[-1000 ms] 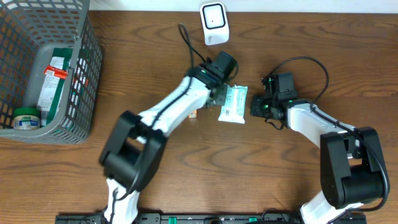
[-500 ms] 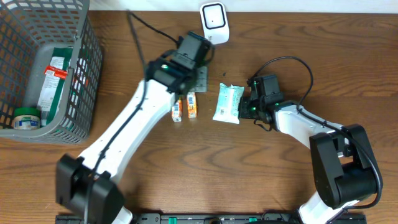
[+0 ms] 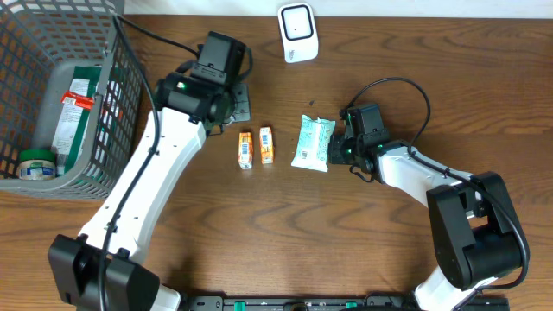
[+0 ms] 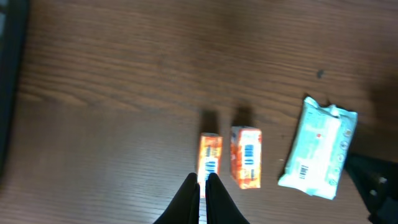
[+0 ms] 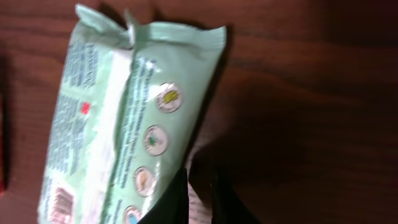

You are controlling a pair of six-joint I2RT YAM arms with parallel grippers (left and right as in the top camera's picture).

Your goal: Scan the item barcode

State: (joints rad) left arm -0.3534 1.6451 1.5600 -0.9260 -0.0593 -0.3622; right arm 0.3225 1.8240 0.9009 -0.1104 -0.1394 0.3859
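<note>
Green pkt (image 5: 118,124) touching R end effector (image 5: 198,183).

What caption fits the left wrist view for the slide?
Left gripper, shut, hovers over two orange boxes; pale green pack lies beside them.

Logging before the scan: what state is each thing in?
wipes packet, lying flat, edge pushed
orange box, lying flat, barcode up
second orange box, same
left tool, shut, empty
right tool, shut, pushing against wipes packet edge
scanner, untouched at far edge
basket, holding goods
</note>
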